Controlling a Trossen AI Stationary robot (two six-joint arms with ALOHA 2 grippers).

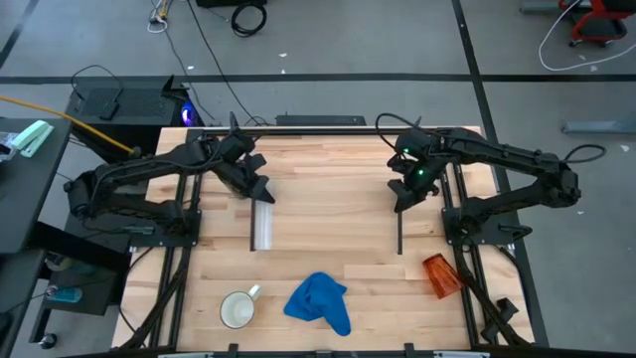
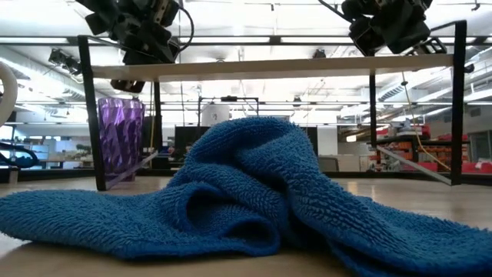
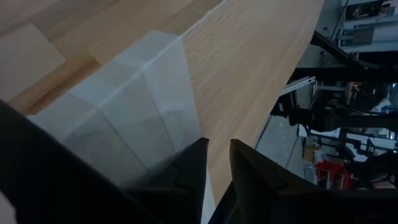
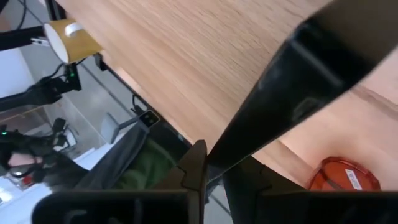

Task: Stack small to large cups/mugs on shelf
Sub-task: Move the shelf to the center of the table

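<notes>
Tabletop (image 1: 338, 229): light wood planks, carrying all items below.

Shelf (image 1: 328, 189): low light-wood board on thin black legs, at the rear half of the tabletop, with a white strip (image 1: 263, 227) along its left end.

Left arm: reaches in from the left edge, elbow bent, wrist over the shelf's left rear part. Left gripper (image 1: 260, 187) hangs just above the board near the white strip; its fingers (image 3: 193, 168) stand close together with a narrow gap, nothing between them.

Right arm: comes in from the right edge, wrist over the shelf's right end. Right gripper (image 1: 405, 194) is at the board's right end; fingers nearly together, holding its black edge.

Blue cloth (image 1: 320, 303): crumpled, front centre of the tabletop.

Purple cup (image 2: 120, 138): translucent, upright on the tabletop under the shelf's left end.

White mug (image 1: 238, 309): upright, front left, just beside the cloth, handle toward the shelf.

Orange cup (image 1: 440, 274): translucent, lying on its side at the right edge, off the shelf.
</notes>
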